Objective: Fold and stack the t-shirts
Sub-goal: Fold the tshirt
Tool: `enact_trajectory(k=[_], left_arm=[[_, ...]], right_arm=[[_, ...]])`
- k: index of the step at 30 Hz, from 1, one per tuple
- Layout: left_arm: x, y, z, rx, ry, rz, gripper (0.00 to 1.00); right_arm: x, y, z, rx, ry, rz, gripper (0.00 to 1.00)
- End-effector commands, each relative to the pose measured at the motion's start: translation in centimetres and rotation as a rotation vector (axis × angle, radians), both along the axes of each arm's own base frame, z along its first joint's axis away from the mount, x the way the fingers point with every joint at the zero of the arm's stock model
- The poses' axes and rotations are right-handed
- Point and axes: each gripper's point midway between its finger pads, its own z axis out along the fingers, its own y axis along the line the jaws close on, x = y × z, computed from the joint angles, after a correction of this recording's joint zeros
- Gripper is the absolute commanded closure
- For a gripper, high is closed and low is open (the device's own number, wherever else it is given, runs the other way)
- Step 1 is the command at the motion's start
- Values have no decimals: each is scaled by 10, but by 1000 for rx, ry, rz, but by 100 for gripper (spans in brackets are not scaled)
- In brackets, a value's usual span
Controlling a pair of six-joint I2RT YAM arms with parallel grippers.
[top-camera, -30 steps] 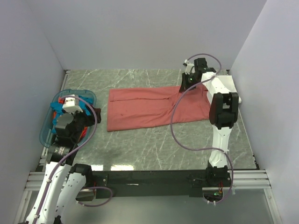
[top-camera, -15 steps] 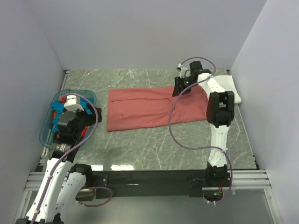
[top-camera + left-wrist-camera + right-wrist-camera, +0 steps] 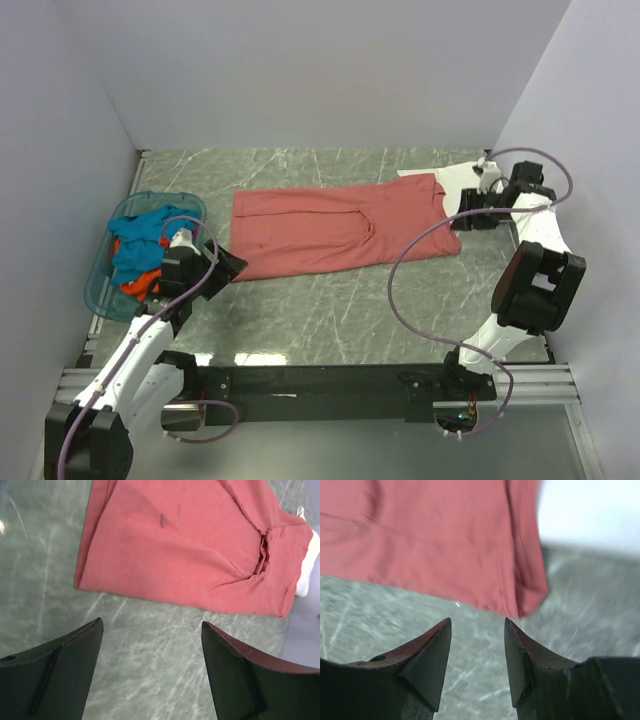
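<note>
A dusty-red t-shirt lies flat, folded into a long band, across the back middle of the table. Under its right end shows a white t-shirt. Teal-blue and orange t-shirts sit bunched in the basket at left. My left gripper hovers open just off the red shirt's near left corner, with bare table between its fingers. My right gripper stands open and empty just past the red shirt's right end. The wrist views show the red shirt ahead of each gripper.
A translucent blue basket stands at the left edge of the table. Grey walls close in the left, back and right sides. The right arm's purple cable loops over the near right part of the table.
My right gripper opened, let go of the red shirt's right end and swung out to the right. My left arm left the basket and moved toward the shirt's near left corner.
</note>
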Motion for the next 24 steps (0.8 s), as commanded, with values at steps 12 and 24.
enact_trajectory(k=[12, 24], left_arm=[[20, -1, -27, -100, 62, 214, 22], [31, 10, -54, 21, 136, 243, 28]], right_arm=[[-7, -32, -81, 3, 177, -175, 45], [-38, 15, -45, 41, 62, 97, 42]])
